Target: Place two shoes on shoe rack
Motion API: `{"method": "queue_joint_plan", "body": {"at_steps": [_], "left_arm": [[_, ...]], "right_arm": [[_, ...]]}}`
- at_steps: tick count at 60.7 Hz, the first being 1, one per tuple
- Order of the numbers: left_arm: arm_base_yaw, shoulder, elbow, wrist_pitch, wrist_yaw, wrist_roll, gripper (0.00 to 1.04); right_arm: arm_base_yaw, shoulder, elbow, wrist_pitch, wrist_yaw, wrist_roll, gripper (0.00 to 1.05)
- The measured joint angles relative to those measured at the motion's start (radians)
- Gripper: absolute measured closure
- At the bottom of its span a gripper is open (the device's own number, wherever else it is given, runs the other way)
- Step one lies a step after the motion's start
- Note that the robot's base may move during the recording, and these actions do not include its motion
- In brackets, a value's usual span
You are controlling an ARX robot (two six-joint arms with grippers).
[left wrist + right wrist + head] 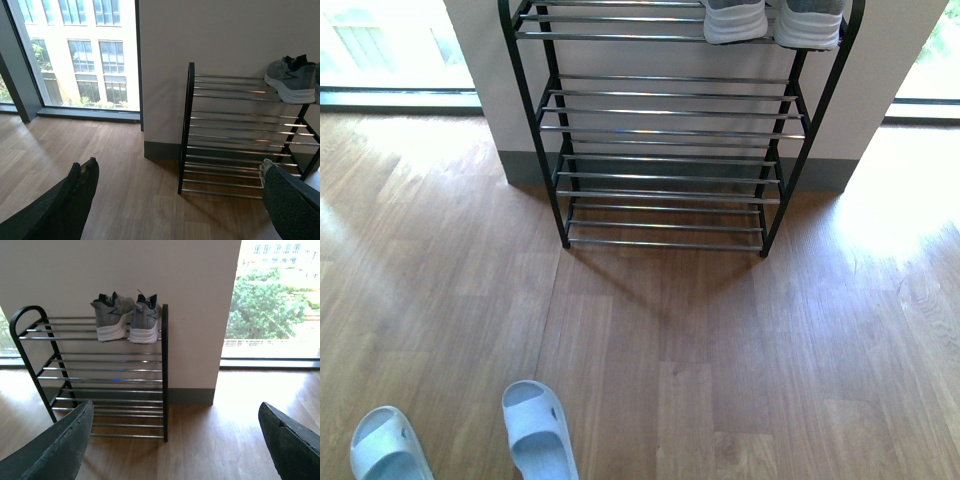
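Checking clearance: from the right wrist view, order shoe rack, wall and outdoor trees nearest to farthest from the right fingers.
1. shoe rack, ahead of the right fingers.
2. wall, directly behind the rack.
3. trees, far off outdoors.

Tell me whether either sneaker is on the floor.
No, one sneaker and its mate sit side by side on the top tier of the rack.
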Motion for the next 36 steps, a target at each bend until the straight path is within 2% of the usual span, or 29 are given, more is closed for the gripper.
{"method": "queue_joint_plan", "body": {"at_steps": [36], "left_arm": [[0.0, 0.0, 0.0, 0.0, -0.004, 0.0, 0.09]], "right_arm": [[0.0, -0.001, 0.0, -0.001, -0.007, 0.0, 0.09]]}}
